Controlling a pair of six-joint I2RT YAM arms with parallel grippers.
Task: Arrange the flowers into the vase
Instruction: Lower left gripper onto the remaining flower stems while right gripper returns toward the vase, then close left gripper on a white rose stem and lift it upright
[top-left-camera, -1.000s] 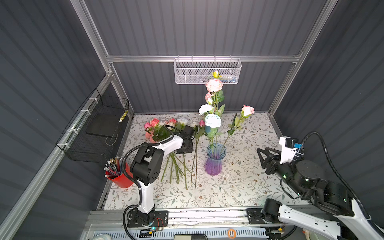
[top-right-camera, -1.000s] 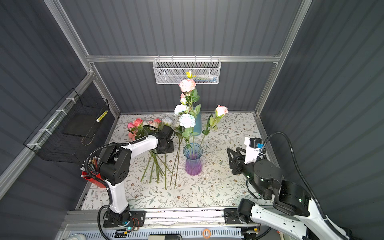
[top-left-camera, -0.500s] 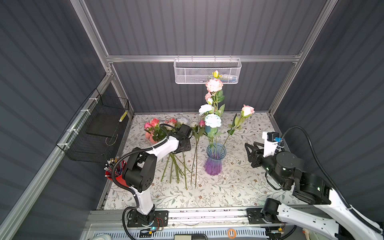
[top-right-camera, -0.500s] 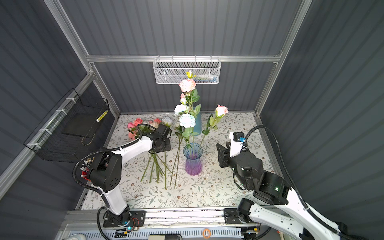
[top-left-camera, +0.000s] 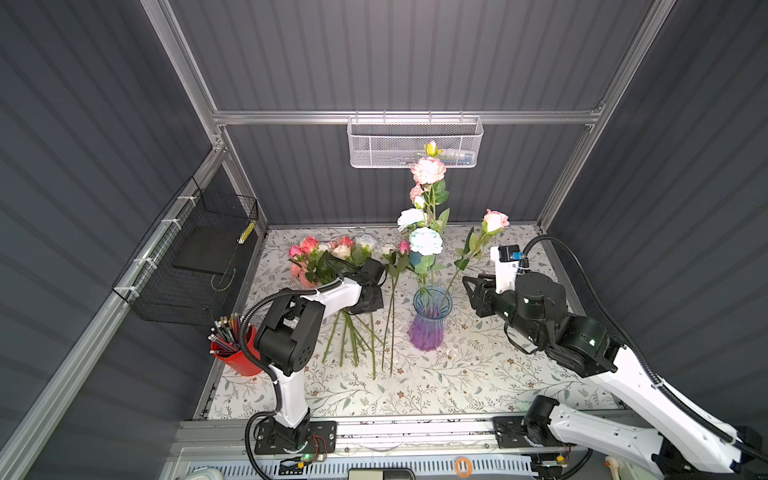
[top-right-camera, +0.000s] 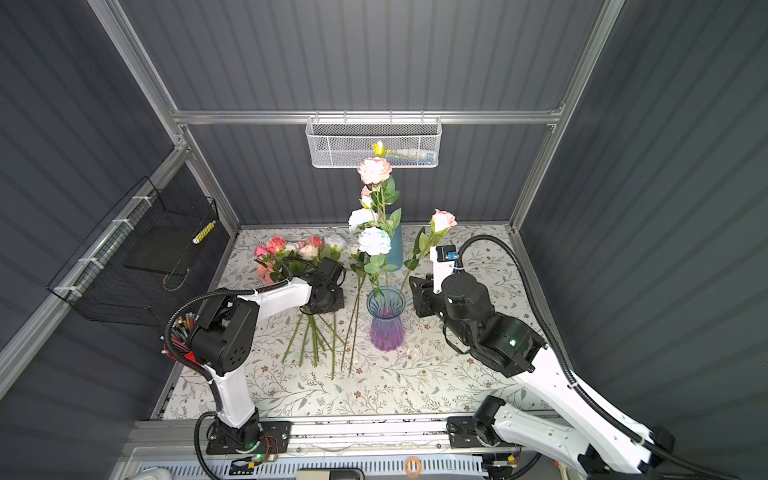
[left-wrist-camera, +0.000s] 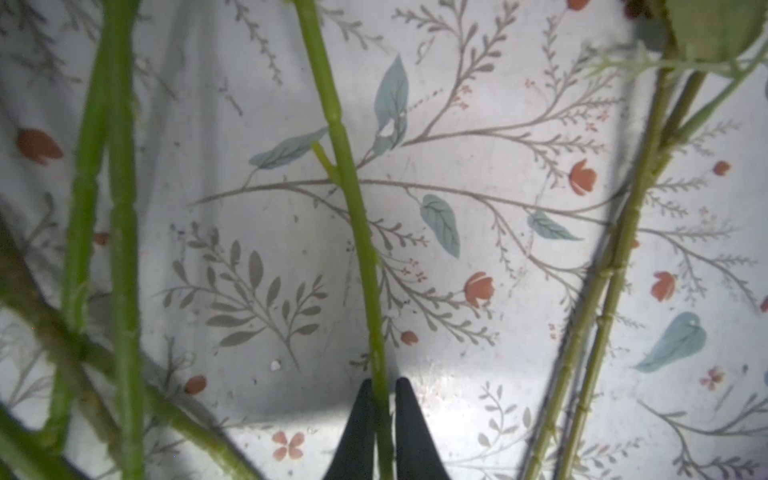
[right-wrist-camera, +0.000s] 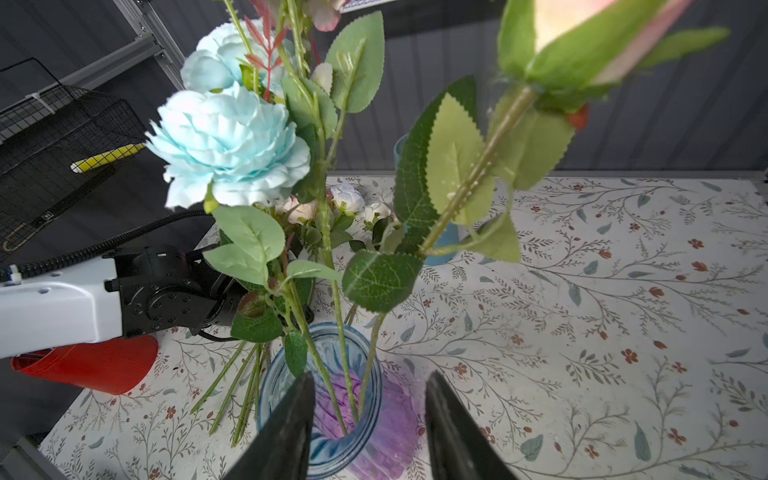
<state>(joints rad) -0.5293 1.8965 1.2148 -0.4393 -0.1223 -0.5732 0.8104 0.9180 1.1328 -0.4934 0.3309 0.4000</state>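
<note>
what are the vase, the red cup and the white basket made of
Vase: probably glass, clear and glossy, tinted blue fading to purple; stems show through its wall.
Red cup: likely plastic, smooth with a slight sheen and even colour.
White basket: looks like perforated metal mesh with a white coating, though plastic cannot be ruled out.

In both top views bright, even light falls from overhead on the table, leaving short, soft shadows, while the walls stay dark; the lens bows straight lines near the edges. The left wrist view is dim and hazy: the stems at 9 o'clock blur, the middle stem is sharper, and glare whitens 6 o'clock. In the brighter right wrist view, the rose bud at 1 o'clock is out of focus.
</note>
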